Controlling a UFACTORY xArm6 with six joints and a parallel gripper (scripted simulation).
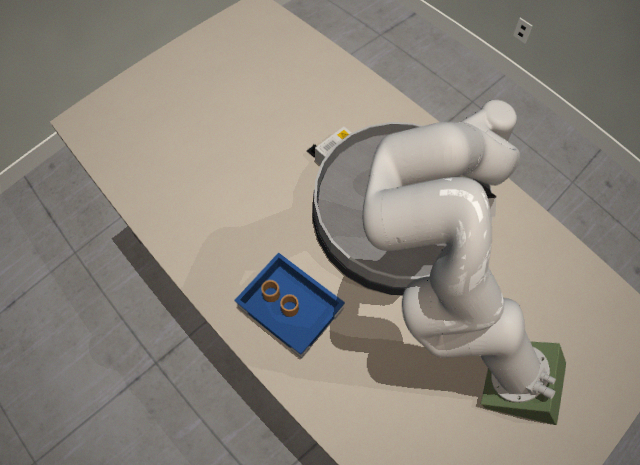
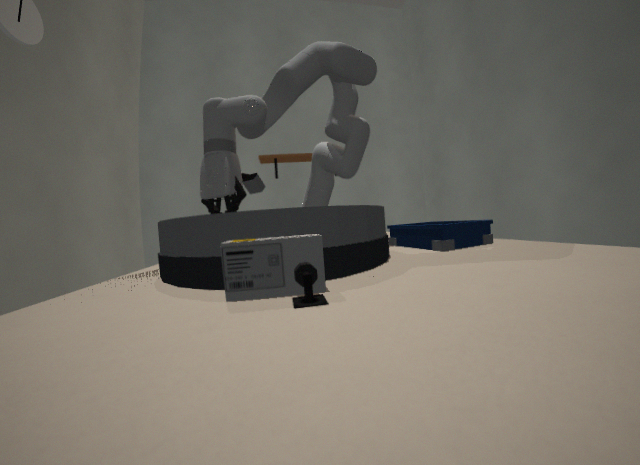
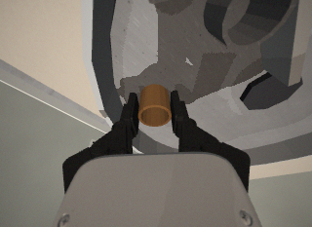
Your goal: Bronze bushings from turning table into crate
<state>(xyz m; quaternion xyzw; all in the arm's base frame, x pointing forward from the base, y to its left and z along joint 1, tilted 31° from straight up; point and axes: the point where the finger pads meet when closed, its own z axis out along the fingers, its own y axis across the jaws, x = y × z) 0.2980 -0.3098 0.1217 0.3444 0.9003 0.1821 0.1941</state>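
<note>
Three bronze rings show: two (image 1: 270, 298) (image 1: 290, 312) in the one blue crate (image 1: 310, 315) (image 2: 439, 235), toward the counter's (image 1: 180, 114) (image 2: 361, 357) lower-left long edge in the top view, and one (image 3: 155, 96) between the two fingers of the one claw (image 2: 222, 210) (image 3: 154, 100). There is one turning table (image 1: 338, 191) (image 2: 336, 222), nearer the upper-right long edge, and one arm (image 1: 465, 253) (image 2: 330, 62) on one green block (image 1: 555, 362), toward the lower-right edge. How many steel rings there are, I cannot tell.
</note>
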